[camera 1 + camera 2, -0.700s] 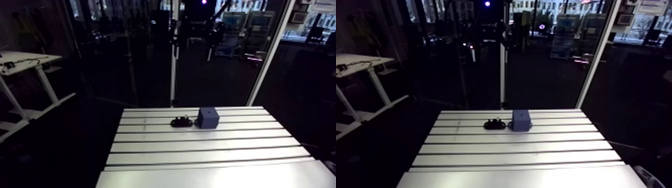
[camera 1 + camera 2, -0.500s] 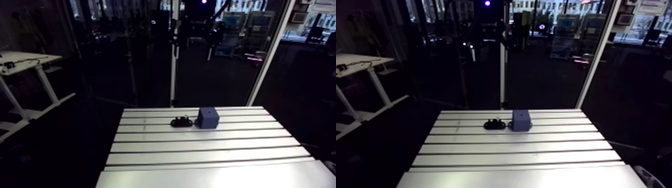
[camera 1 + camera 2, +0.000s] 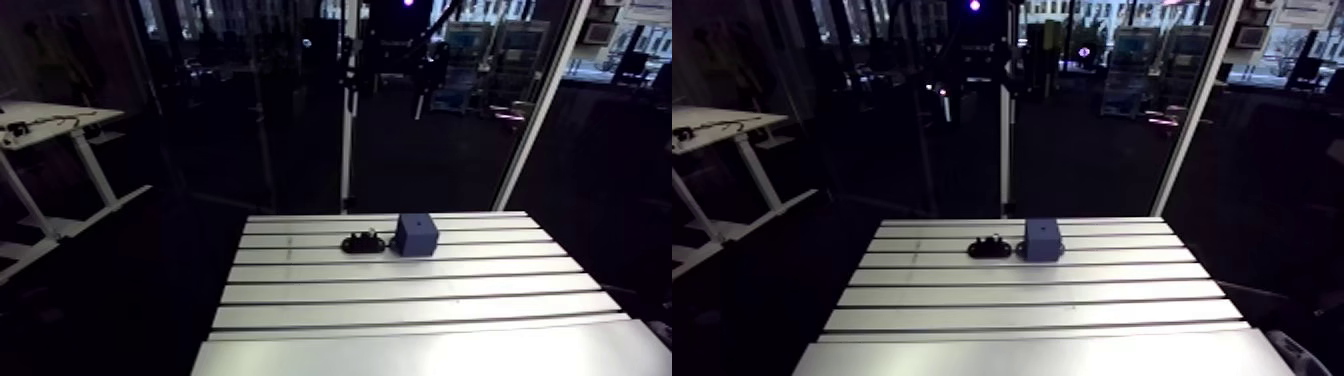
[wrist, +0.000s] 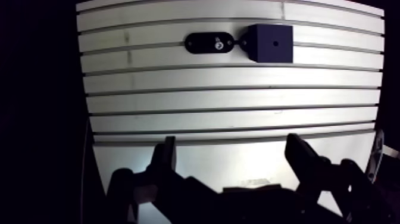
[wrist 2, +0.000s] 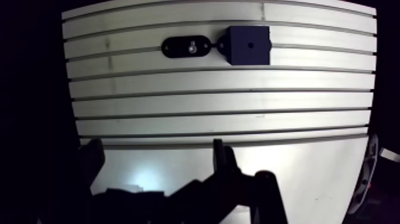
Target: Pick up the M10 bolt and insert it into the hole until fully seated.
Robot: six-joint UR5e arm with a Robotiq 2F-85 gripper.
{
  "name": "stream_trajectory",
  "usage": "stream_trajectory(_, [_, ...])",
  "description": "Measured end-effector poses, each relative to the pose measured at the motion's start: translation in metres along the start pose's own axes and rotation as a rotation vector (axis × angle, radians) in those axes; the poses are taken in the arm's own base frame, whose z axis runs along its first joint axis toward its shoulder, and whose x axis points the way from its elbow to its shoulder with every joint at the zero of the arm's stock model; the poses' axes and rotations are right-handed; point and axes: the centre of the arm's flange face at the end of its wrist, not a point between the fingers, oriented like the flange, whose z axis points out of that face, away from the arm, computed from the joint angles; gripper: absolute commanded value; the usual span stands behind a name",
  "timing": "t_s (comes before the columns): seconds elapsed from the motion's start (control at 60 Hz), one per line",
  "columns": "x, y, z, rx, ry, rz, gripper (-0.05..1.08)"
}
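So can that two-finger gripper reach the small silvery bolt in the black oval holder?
Probably yes: the two-finger gripper is open; only slotted aluminium table lies between it and the small silvery bolt.

The room is dim, the floor dark — a white desk (image 3: 55,115) on slanted legs stands well apart from the slotted aluminium table (image 3: 400,305). Behind, a white frame post (image 3: 535,115) leans, a violet light (image 3: 974,6) glows high up, and lit windows (image 3: 615,45) show far back.

The gripper (image 5: 158,162) has its fingers spread wide, holding nothing. Far ahead on the table (image 5: 208,119), a bolt (image 5: 193,47) sits in a black holder (image 5: 176,46) beside a dark block (image 5: 241,52).
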Motion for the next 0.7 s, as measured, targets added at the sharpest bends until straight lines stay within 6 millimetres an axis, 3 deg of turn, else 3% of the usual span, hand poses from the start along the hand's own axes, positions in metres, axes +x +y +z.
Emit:
stream_trajectory(0.417, [0.003, 0.000, 0.007, 0.003, -0.010, 0.000, 0.01])
stream_trajectory(0.7, [0.033, 0.001, 0.034, 0.000, 0.021, -0.004, 0.01])
